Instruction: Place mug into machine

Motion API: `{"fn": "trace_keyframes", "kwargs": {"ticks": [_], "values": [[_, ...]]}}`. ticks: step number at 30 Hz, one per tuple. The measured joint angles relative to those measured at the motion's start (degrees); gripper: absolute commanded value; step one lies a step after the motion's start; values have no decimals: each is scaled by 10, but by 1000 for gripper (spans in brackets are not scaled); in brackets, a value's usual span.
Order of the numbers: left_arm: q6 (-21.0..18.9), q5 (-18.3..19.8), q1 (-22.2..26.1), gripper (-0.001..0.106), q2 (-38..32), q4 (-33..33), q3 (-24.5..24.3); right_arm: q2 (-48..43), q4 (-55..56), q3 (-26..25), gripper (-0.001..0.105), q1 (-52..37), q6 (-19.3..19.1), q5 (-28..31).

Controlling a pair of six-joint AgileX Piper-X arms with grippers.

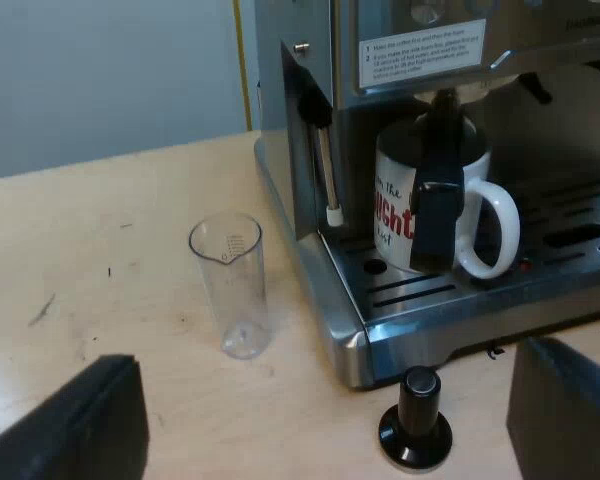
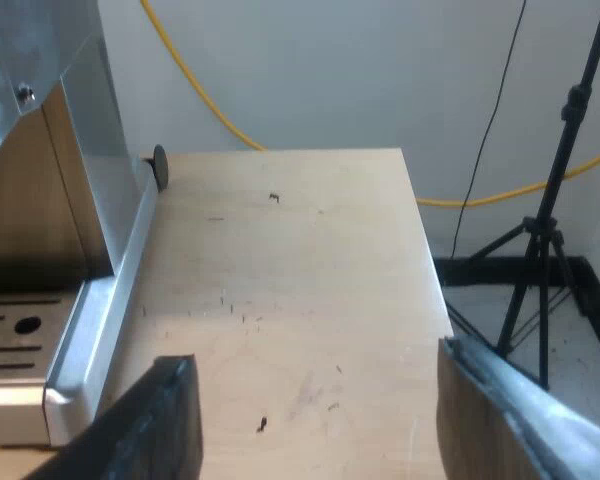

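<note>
Wooden tabletop [image 2: 300,260] scuffed, pale wall [image 2: 360,70] behind, left tool [image 1: 322,355] spread, right tool [image 2: 315,352] spread

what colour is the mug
The mug is white with red and dark lettering, best seen in the left wrist view.

The left pincer [image 1: 320,420] hung low over the tabletop [image 1: 100,250], tilted forward and down. Its two black fingers [image 1: 75,425] were spread wide and held nothing. The right pincer [image 2: 325,420] hung above the tabletop too, angled downward, with its fingers [image 2: 165,425] far apart and gripping nothing. Both wrists sat roughly level, and neither pincer touched anything.
</note>
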Motion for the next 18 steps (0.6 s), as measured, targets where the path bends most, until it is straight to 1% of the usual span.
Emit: {"fn": "trace_keyframes", "kwargs": {"ticks": [7, 12, 18], "values": [[0, 0, 0, 74, 0, -2, 41, 0, -2, 41, 54, 0, 35, 0], [0, 0, 0, 74, 0, -2, 56, 1, 2, 51, 54, 0, 46, 0], [4, 0, 0, 74, 0, 0, 65, 1, 29, 51, 54, 0, 46, 10]]}}
